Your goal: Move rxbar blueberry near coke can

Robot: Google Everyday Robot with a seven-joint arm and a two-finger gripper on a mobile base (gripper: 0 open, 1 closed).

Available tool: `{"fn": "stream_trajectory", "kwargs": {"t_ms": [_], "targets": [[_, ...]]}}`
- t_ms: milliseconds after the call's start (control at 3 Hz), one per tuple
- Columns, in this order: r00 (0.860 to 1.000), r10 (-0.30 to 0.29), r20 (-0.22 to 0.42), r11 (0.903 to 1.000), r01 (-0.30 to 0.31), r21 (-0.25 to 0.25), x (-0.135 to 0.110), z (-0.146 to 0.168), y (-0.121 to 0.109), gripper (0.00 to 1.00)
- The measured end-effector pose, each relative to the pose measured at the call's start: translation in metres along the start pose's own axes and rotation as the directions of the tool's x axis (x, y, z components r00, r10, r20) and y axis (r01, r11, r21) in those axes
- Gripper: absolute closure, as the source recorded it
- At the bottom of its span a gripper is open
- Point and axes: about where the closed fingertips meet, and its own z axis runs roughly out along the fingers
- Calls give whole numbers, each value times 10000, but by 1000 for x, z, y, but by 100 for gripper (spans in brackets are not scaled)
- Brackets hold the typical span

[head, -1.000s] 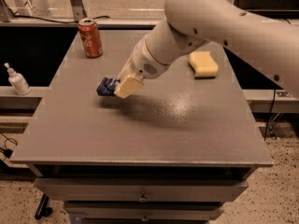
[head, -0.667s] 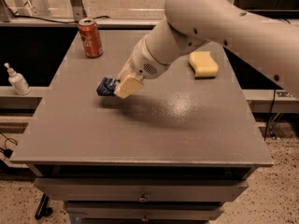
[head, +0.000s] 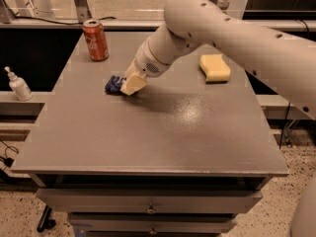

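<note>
The rxbar blueberry (head: 113, 84), in a dark navy wrapper, lies on the grey table (head: 148, 132) at the left of the middle, partly hidden by the gripper. My gripper (head: 129, 85), with cream-coloured fingers, is down at the bar's right end. The coke can (head: 95, 40), red with a silver top, stands upright at the table's far left corner, a can-length or so beyond the bar.
A yellow sponge (head: 215, 67) lies at the table's far right. A white pump bottle (head: 19, 85) stands on a lower ledge left of the table. Drawers with handles run under the table's front edge (head: 148, 209).
The gripper and the bar have shifted a little to the upper left, toward the can.
</note>
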Motion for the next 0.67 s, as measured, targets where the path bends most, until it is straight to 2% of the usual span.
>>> {"fn": "stream_trajectory", "kwargs": {"t_ms": [333,667], "targets": [[9997,217,-79,9995,-215,232,6,18,-34,100],[9997,249,-84,9993,-246,275,5,18,-39,100]]}}
